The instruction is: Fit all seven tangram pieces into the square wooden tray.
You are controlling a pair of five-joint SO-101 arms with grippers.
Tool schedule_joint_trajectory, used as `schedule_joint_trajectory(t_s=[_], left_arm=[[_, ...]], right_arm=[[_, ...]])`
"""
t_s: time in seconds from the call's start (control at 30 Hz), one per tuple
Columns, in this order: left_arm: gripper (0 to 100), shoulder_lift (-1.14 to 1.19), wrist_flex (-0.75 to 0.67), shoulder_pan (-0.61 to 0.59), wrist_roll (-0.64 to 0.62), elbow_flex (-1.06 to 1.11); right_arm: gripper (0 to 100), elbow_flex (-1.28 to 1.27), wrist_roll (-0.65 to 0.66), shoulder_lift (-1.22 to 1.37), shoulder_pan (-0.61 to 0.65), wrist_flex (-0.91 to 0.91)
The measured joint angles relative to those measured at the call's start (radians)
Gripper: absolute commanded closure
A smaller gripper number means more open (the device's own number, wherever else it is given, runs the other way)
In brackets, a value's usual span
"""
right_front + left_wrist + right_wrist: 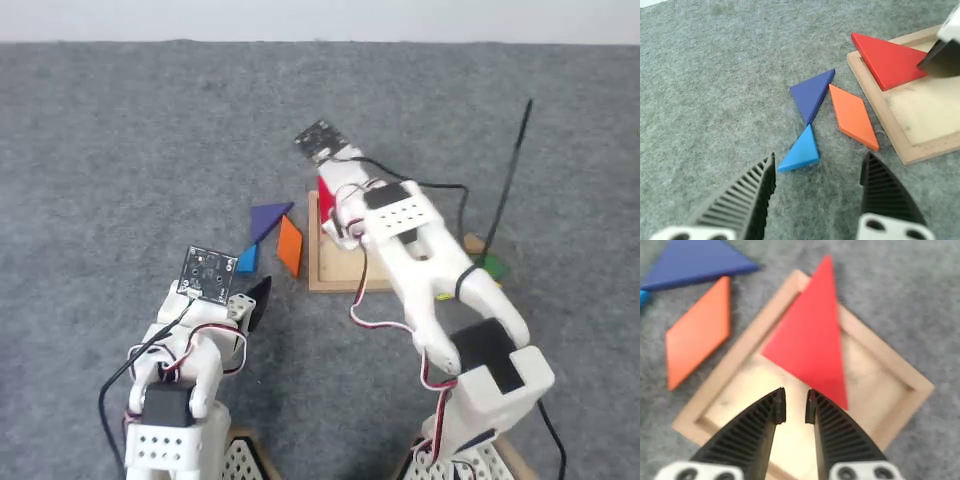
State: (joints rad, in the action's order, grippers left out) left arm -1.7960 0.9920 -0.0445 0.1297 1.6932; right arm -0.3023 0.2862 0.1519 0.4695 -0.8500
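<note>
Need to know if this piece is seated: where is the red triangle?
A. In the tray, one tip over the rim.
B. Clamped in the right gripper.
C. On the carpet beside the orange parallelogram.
A: the red triangle lies in the wooden tray with its tip crossing the rim at one corner, not gripped by the right gripper.

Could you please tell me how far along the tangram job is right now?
Done: no piece is seated flat yet. In hand: the red triangle lies in the wooden tray with its tip over the rim. The right gripper is just above it, gripping nothing. The left gripper hangs open over the light blue triangle. Left: the dark blue triangle and orange parallelogram on the mat, plus a green piece beside the tray.
</note>
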Motion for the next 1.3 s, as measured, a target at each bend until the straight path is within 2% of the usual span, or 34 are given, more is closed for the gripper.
schedule_joint_trajectory(t_s=[0.17,0.43,0.77,0.97,1.3], left_arm=[[73,0.0,0.0,0.0,0.0,0.0],[73,0.0,0.0,0.0,0.0,0.0],[73,0.0,0.0,0.0,0.0,0.0],[73,0.0,0.0,0.0,0.0,0.0],[73,0.0,0.0,0.0,0.0,0.0]], right_arm=[[92.9,0.011,0.037,0.097,-0.026,0.0],[92.9,0.161,0.043,0.241,-0.092,-0.008],[92.9,0.275,0.043,0.261,-0.209,-0.008],[92.9,0.284,0.006,0.253,-0.187,-0.008],[92.9,0.272,-0.025,0.186,-0.012,-0.006]])
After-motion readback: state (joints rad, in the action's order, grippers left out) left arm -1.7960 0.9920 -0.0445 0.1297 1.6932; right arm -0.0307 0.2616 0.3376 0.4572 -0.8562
